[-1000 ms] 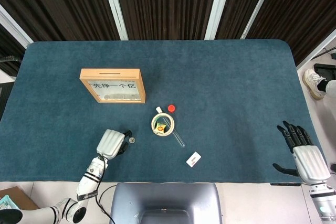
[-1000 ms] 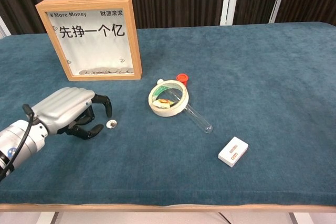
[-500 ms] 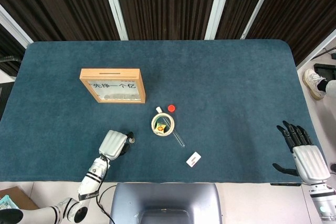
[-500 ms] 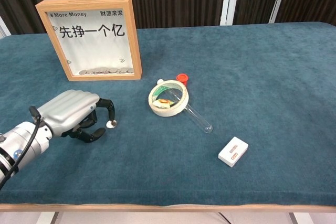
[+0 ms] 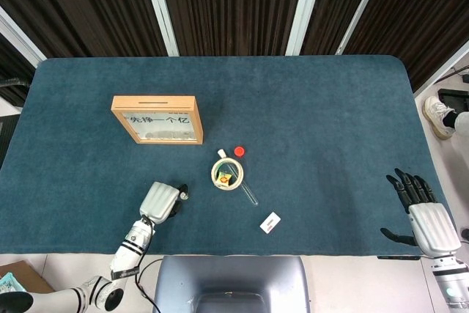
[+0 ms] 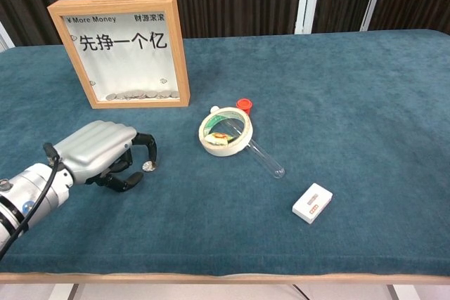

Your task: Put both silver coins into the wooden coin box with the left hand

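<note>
The wooden coin box (image 6: 178,54) (image 5: 156,102) stands upright at the back left, with several coins lying at its bottom. One silver coin (image 6: 148,166) (image 5: 185,196) lies on the blue cloth in front of it. My left hand (image 6: 98,149) (image 5: 160,201) arches over the coin from the left. One curled fingertip (image 6: 153,160) touches the coin, while the thumb stays a little short of it. I see no second loose coin. My right hand (image 5: 423,214) hovers with fingers spread at the table's right front edge, holding nothing.
A roll of tape (image 6: 225,131) (image 5: 227,174) sits mid-table with a red cap (image 6: 244,105) behind it and a clear tube (image 6: 267,159) running off to its right front. A small white device (image 6: 312,203) (image 5: 270,222) lies nearer the front edge.
My left hand has shifted only slightly right, and its curled fingers are still at the coin. The coin has stayed in place. The right hand has not moved.
</note>
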{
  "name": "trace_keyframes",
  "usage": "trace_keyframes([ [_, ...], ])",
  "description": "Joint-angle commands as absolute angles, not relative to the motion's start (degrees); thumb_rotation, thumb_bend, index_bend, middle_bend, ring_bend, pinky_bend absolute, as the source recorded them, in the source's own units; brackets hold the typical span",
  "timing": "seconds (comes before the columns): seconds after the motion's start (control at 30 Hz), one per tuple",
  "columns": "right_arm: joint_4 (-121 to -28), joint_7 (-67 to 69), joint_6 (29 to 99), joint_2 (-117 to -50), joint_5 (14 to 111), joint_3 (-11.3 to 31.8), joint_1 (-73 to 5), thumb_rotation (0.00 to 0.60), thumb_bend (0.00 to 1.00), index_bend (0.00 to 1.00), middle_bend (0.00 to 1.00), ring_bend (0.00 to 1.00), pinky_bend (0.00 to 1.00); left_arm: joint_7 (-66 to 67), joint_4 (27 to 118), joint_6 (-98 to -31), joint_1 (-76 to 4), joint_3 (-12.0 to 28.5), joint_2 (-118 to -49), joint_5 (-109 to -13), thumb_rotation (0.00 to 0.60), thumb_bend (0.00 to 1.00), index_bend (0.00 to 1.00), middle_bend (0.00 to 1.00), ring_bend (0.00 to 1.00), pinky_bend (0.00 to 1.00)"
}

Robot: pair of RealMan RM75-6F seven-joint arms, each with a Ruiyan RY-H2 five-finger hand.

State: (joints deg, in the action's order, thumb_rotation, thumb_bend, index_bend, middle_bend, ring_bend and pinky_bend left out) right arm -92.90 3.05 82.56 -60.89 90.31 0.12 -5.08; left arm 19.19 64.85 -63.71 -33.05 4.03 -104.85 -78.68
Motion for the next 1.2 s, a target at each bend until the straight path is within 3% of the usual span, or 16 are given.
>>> trace_keyframes([
  [0.03,-92.92,3.07,82.60,-60.89,90.29,0.15,-5.07,0.600,0.10,0.00,0.00,0.00,0.02,19.26,64.89,-63.63,-33.04,4.06,-104.87,-78.71,0.600,0.40,0.42,1.00,1.00,1.00],
  [1.2,-92.98,2.89,82.64,-60.87,90.09,0.25,-5.03,0.600,0.10,0.00,0.00,0.00,0.02,20.68,65.01,-61.81,-33.08,4.72,-104.87,-78.07,0.600,0.40,0.46,1.00,1.00,1.00],
])
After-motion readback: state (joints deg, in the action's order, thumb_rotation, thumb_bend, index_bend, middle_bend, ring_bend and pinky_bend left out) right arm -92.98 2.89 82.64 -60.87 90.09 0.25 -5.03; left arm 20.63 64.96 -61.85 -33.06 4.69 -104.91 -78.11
